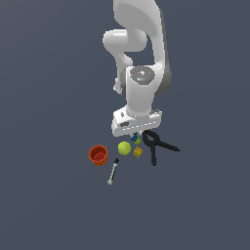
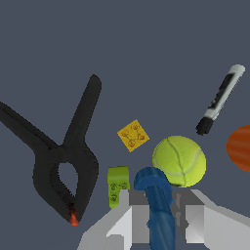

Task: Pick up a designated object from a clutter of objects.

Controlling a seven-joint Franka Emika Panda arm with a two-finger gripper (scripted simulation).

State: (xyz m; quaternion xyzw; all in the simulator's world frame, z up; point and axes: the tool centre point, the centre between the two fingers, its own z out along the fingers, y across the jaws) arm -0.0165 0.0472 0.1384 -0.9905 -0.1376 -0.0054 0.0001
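Slate-grey floor [image 1: 49,205] runs unbroken to every edge, no table rim or corner showing. Nearest in the exterior view lies the marker [image 1: 113,172], then the orange-red cup [image 1: 98,155], its inside apparently bare, the ball [image 1: 124,148], yellow brick [image 1: 138,152] and black clamp [image 1: 155,145]. The gripper [image 2: 158,215] is clamped on the blue toy bolt, green brick [image 2: 117,184] just beside.

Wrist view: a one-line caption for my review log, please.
Claw shut on the blue toy bolt, beside green brick, ball, yellow brick, black clamp.
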